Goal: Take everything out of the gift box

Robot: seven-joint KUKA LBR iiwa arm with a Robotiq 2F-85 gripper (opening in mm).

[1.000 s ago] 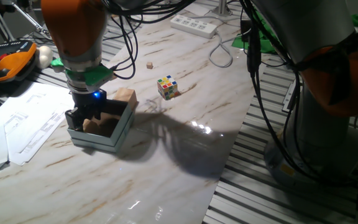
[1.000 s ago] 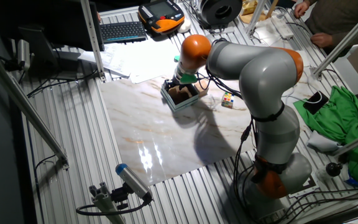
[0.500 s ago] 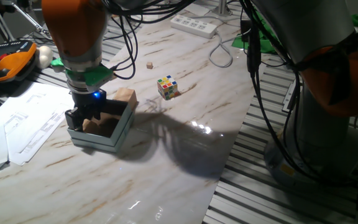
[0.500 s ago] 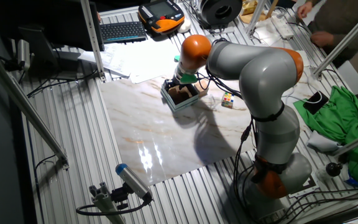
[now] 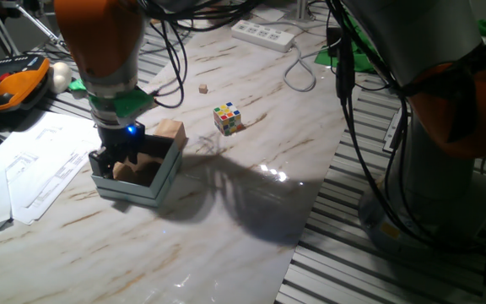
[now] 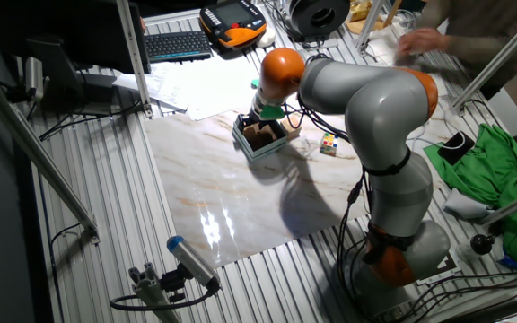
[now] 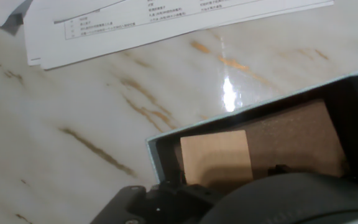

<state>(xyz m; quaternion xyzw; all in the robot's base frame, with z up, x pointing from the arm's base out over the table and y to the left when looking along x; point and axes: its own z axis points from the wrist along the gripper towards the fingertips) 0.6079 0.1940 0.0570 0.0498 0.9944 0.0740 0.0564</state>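
Black fingers (image 5: 116, 160) down inside the gift box (image 5: 160, 179) beside a wooden block (image 7: 217, 156) (spread indiscernible).

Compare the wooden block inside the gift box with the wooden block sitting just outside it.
The wooden block in the box lies on the brown floor of the gift box, right under the tool; the wooden block outside rests on the marble table against the box's far wall. The inside one is shaded and partly hidden, the outside one in plain sight. Both are light tan, plain and roughly cube-shaped.
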